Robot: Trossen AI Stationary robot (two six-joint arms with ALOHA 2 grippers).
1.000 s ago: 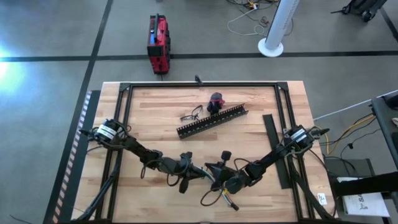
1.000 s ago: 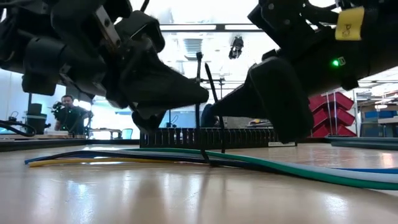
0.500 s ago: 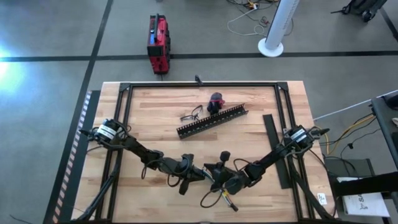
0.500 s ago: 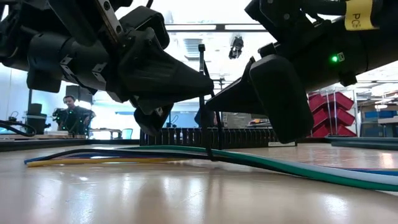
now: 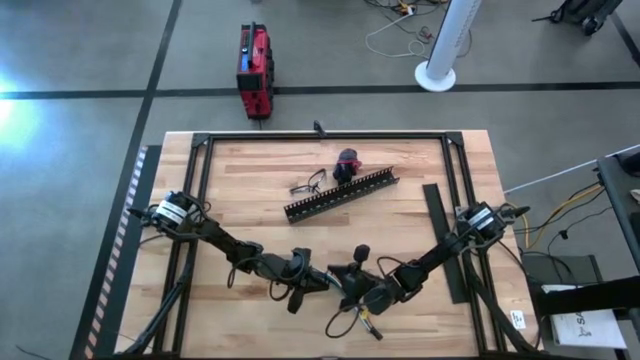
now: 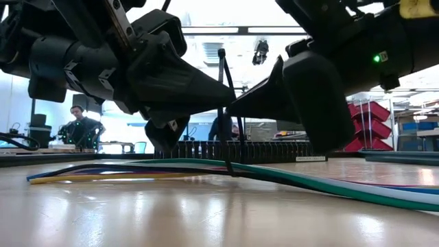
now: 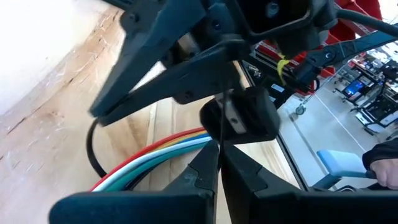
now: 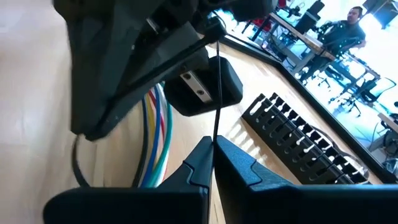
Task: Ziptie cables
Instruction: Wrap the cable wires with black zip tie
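The cables [image 5: 350,322] lie near the table's front edge as a flat bundle of green, white, blue and red wires [image 6: 309,184]. The thin black ziptie [image 6: 221,110] loops around them and stands upright above them. Just above the cables my left gripper [image 5: 328,284] and my right gripper [image 5: 347,288] meet tip to tip. Each is shut on the ziptie. The left comes from the table's left, the right from its right. My left gripper pinches an upright strand of the ziptie [image 7: 219,134] between its two fingertips. It comes nearly level from the table's left, across the strip, which runs on upward past the other gripper. My right gripper pinches the ziptie's upright strand [image 8: 215,127] between its fingertips. It reaches in nearly level from the table's right, across the strip. The strip rises straight above the fingers, and its loop sits on the cables below.
A black slotted duct [image 5: 342,195] lies mid-table, with a red-and-black lump [image 5: 347,162] and a small wire tangle [image 5: 308,184] behind it. A flat black strip [image 5: 437,215] lies at the right. A black frame [image 5: 320,135] borders the table. A person [image 6: 79,127] sits in the room beyond.
Both grippers have stayed in place, shut, and have rolled a little about their own axes. The ziptie's two upright strands have drawn closer together, and the loop around the cables has narrowed.
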